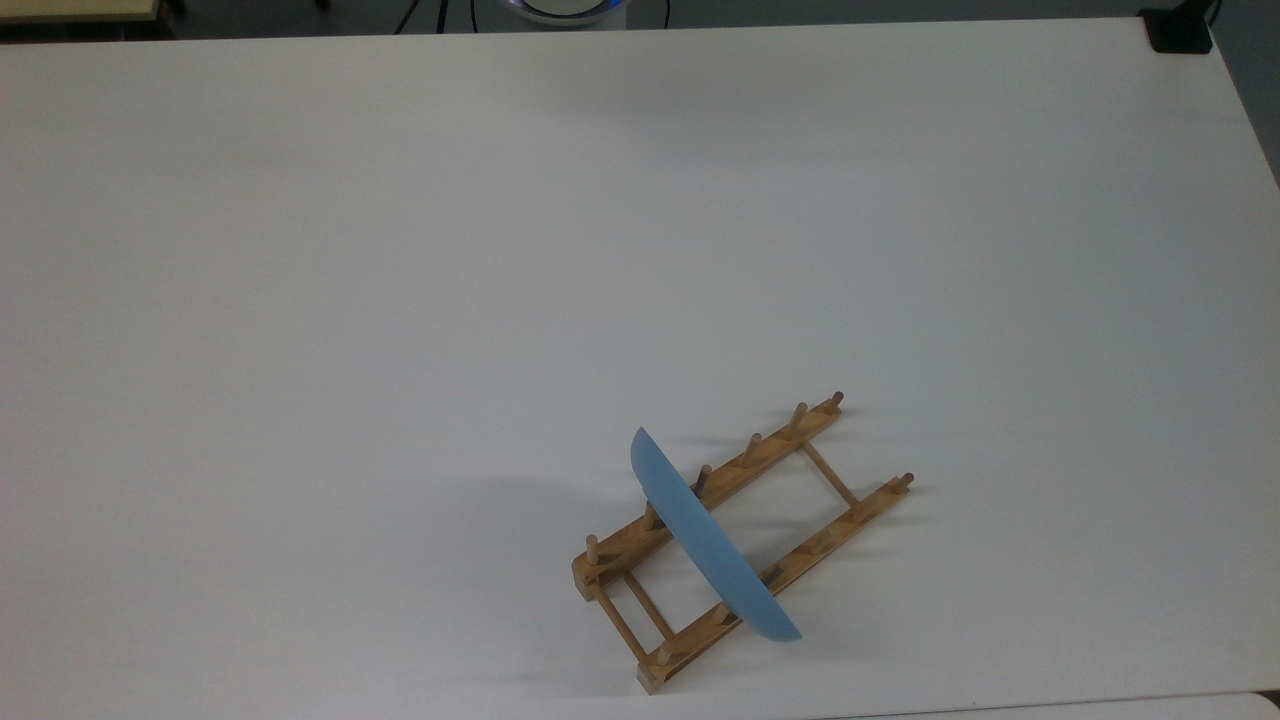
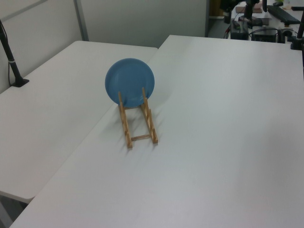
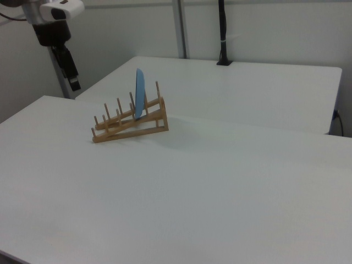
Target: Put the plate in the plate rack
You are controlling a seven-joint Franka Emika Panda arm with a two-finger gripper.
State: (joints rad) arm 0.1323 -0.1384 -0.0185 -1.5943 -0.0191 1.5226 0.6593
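Note:
The light-blue plate (image 1: 710, 545) stands on edge in the wooden plate rack (image 1: 790, 440), slotted between pegs near the rack's lower-left end in the top view. In the left view the plate (image 2: 129, 81) faces the camera at the far end of the rack (image 2: 141, 137). The right view has the plate (image 3: 139, 93) edge-on, leaning slightly in the rack (image 3: 129, 127). My gripper (image 3: 73, 83) hangs high at the right view's upper left, well apart from plate and rack, holding nothing.
The white table (image 1: 300, 300) stretches wide around the rack. A second table adjoins it along a seam (image 2: 95, 126). A black pole (image 2: 9, 52) is clamped at the left view's left edge, and another black pole (image 3: 221, 33) stands at the far table's edge.

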